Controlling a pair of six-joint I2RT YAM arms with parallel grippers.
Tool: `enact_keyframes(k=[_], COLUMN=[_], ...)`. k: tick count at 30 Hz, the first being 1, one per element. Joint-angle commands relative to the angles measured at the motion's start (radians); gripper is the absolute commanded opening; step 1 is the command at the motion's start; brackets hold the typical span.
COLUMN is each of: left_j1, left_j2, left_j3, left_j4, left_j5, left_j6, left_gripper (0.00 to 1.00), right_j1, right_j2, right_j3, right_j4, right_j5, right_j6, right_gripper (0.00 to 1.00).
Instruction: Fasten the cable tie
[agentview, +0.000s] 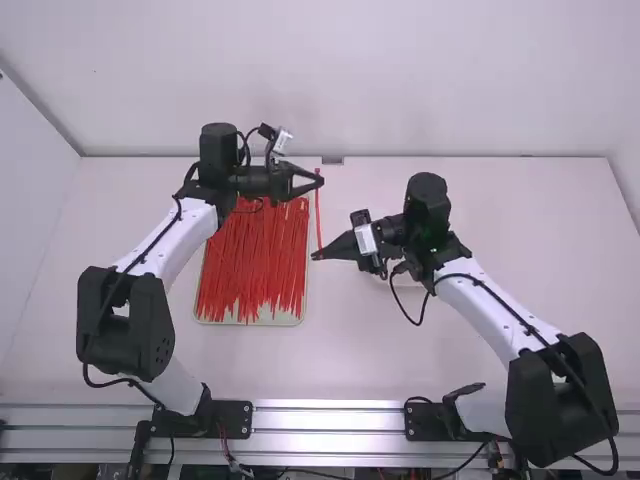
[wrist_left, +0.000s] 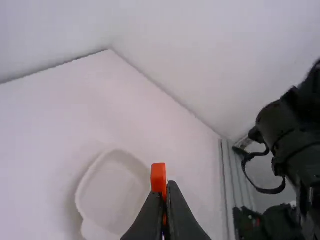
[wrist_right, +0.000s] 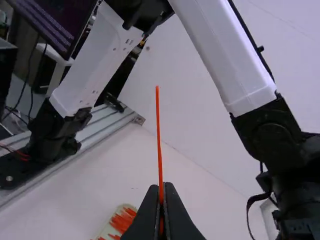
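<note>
From up top, one red cable tie (agentview: 317, 215) stood upright between the two grippers, with the left gripper (agentview: 318, 182) pinching its upper end and the right gripper (agentview: 316, 256) its lower end. Just beside it sat one tray (agentview: 250, 321) with a heap of red ties (agentview: 255, 255) — too many to count. Left wrist cam: both fingers (wrist_left: 149, 216) were pressed together on the tie's head, with one white shallow container (wrist_left: 107, 192) on the table beyond. Right wrist cam: that gripper's two fingers were clamped on the strap, which poked straight out past them.
</note>
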Motion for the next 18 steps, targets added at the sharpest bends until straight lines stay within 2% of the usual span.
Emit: enact_keyframes(k=[1, 3, 5, 6, 8, 10, 14, 18], left_j1=[0.001, -0.002, 0.002, -0.003, -0.004, -0.003, -0.003, 0.013], left_j2=[-0.002, -0.002, -0.002, -0.002, -0.002, -0.002, -0.002, -0.002], left_j3=[0.024, 0.024, 0.024, 0.024, 0.024, 0.024, 0.024, 0.024], left_j4=[0.015, 0.022, 0.028, 0.024, 0.011, 0.006, 0.059, 0.124], left_j5=[0.069, 0.106, 0.129, 0.130, 0.129, 0.126, 0.124, 0.097], left_j6=[0.151, 0.211, 0.290, 0.357, 0.420, 0.522, 0.552, 0.553], left_gripper=[0.02, 0.02, 0.02, 0.02, 0.02, 0.02, 0.02, 0.02], right_j1=[0.004, 0.003, 0.000, -0.008, -0.011, -0.009, -0.016, -0.043], right_j2=[0.011, 0.011, 0.011, 0.011, 0.011, 0.011, 0.011, 0.011], right_j3=[-0.011, -0.010, -0.008, -0.003, 0.003, 0.020, 0.041, 0.053], right_j4=[-0.017, -0.015, 0.063, 0.146, 0.201, 0.297, 0.360, 0.358], right_j5=[-0.030, -0.028, -0.028, -0.010, 0.031, 0.168, 0.284, 0.355], right_j6=[-0.015, 0.026, 0.176, 0.308, 0.420, 0.670, 0.910, 1.073], right_gripper=[0.00, 0.00, 0.00, 0.00, 0.00, 0.00, 0.00, 0.00])
